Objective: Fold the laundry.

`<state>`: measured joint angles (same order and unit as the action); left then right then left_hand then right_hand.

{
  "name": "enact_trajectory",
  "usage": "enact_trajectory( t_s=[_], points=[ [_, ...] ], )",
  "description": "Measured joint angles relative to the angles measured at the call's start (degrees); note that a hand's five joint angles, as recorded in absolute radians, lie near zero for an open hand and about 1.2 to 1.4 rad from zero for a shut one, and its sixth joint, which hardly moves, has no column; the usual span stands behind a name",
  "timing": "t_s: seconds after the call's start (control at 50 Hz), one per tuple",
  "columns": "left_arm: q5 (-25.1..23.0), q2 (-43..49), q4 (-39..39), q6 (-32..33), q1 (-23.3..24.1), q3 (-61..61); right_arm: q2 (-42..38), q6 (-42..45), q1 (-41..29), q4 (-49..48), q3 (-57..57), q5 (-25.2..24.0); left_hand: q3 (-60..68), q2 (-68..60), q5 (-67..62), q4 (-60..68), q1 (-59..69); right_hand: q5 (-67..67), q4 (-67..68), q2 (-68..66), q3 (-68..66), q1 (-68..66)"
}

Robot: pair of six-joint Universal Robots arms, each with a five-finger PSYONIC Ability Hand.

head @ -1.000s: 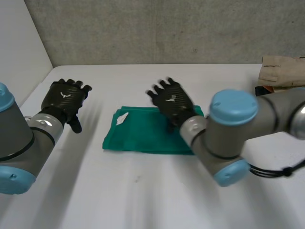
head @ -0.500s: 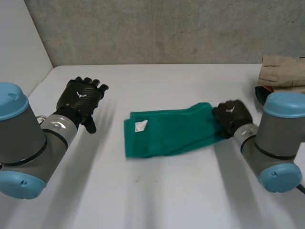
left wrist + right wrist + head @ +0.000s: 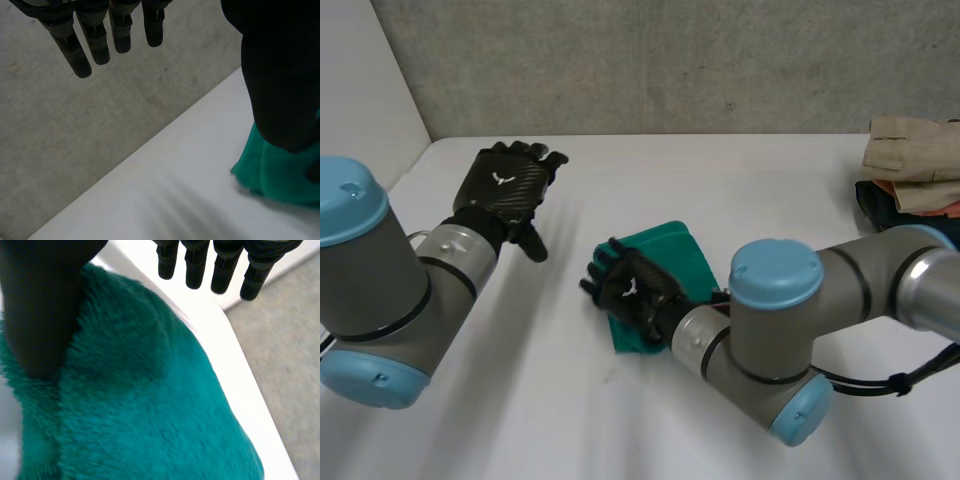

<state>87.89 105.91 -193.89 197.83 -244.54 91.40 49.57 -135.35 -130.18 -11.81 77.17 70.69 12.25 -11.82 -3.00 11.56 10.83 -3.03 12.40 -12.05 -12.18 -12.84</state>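
Since half a second ago my right hand [image 3: 632, 290] has swung from one end of the teal-green fleecy towel [image 3: 682, 255] across to the other. The towel lay stretched out long then and is now doubled over into a short, thick bundle. That hand lies flat on the bundle, on the side nearer my left arm. Its fingers [image 3: 195, 265] are straight and spread, and it has hold of nothing. In the right wrist view they reach past the towel's edge, over the white worktop [image 3: 225, 360]. The thumb [image 3: 45, 300] rests down on the green pile [image 3: 150, 405], at a seam where one layer meets another. The rest of the towel runs out from under my palm, back toward my right forearm.

My left hand [image 3: 505, 185] has drifted a little farther out from me. It hovers above the worktop [image 3: 720, 180], well apart from the towel, with straight, relaxed fingers [image 3: 100, 40] and nothing in its grasp. In the left wrist view a corner of the green towel [image 3: 280, 170] shows just past the thumb, lying on the white surface [image 3: 175, 175].

Far out beyond my right arm, at the worktop's edge, sits a folded beige garment [image 3: 915, 150] on top of a small pile of other clothes.
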Motion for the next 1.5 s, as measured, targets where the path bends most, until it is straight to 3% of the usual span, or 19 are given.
enact_trajectory(
  t_s=[0.08, 0.2, 0.3, 0.4, 0.56, 0.7, 0.86, 0.98, 1.14, 1.24, 1.38, 1.5],
  points=[
    [0.2, 1.8, 0.1, -1.8, 2.5, -2.9, 4.1, -9.1, 2.2, 0.6, 1.0, 1.9, 0.0, 0.0, 0.0, 0.0, 0.0, 0.0, -0.2, 0.0, 0.1, 0.0],
    [1.0, 7.2, 0.7, -6.1, 7.9, -10.0, 12.1, -33.1, 7.2, 1.8, 2.4, 2.9, 0.0, 0.0, 0.0, 0.0, 0.0, 0.0, -0.2, 0.0, 0.1, 0.0],
    [3.2, 12.3, 2.1, -9.2, 11.8, -14.7, 12.8, -41.6, 10.1, 6.3, 0.6, 3.2, 0.0, 0.0, 0.0, 0.0, 0.2, 0.1, -0.2, 0.0, 0.1, 0.0],
    [8.8, 18.4, 6.0, -10.8, 15.2, -18.8, 7.7, -41.7, 11.4, 13.2, -4.2, 4.9, 0.0, 0.0, 0.0, 0.0, 0.2, 0.1, -0.2, 0.0, 0.1, 0.0],
    [16.5, 24.9, 12.8, -10.4, 16.4, -20.5, -0.6, -37.0, 11.4, 18.3, -9.5, 7.2, 0.0, 0.0, 0.0, 0.0, 0.2, 0.1, -0.2, 0.0, 0.1, 0.0],
    [17.3, 26.5, 16.5, -9.6, 15.3, -20.4, -3.3, -31.5, 11.2, 18.8, -11.1, 7.7, 0.1, -0.1, 0.0, 0.1, 0.2, 0.1, -0.2, 0.0, 0.1, 0.0],
    [16.5, 24.2, 17.0, -5.6, 13.6, -21.7, 0.3, -25.8, 10.7, 18.5, -9.9, 8.4, 0.1, -0.1, 0.0, 0.1, 0.2, 0.1, -0.2, 0.0, 0.1, 0.0],
    [11.9, 20.3, 16.7, -2.4, 12.9, -24.1, 4.1, -23.8, 10.3, 16.3, -5.1, 9.4, 0.0, -0.1, 0.0, 0.1, 0.2, 0.1, -0.2, 0.0, 0.1, 0.0],
    [-6.4, 15.0, 17.3, -1.8, 10.4, -27.8, 6.8, -22.5, 6.9, 4.8, 7.6, 10.0, 0.0, -0.1, 0.0, 0.1, 0.2, 0.1, -0.2, 0.0, 0.1, 0.0],
    [-14.8, 14.3, 19.2, -2.1, 9.9, -29.4, 6.1, -21.3, 5.3, -2.1, 11.6, 10.1, 0.0, 0.0, 0.0, 0.1, 0.2, 0.0, -0.1, -0.1, 0.0, 0.0],
    [-17.9, 14.4, 21.3, -2.3, 9.9, -30.4, 2.2, -19.5, 5.0, -7.3, 10.6, 10.0, 0.0, 0.0, 0.0, 0.0, 0.2, -6.7, 7.2, -7.5, -7.4, -6.5],
    [-17.6, 14.6, 21.6, -2.6, 9.8, -30.2, -0.8, -18.3, 5.1, -10.1, 7.7, 10.0, 0.0, 0.0, 0.0, 0.0, 0.2, -30.5, 33.7, -34.6, -34.1, -31.4]
  ],
)
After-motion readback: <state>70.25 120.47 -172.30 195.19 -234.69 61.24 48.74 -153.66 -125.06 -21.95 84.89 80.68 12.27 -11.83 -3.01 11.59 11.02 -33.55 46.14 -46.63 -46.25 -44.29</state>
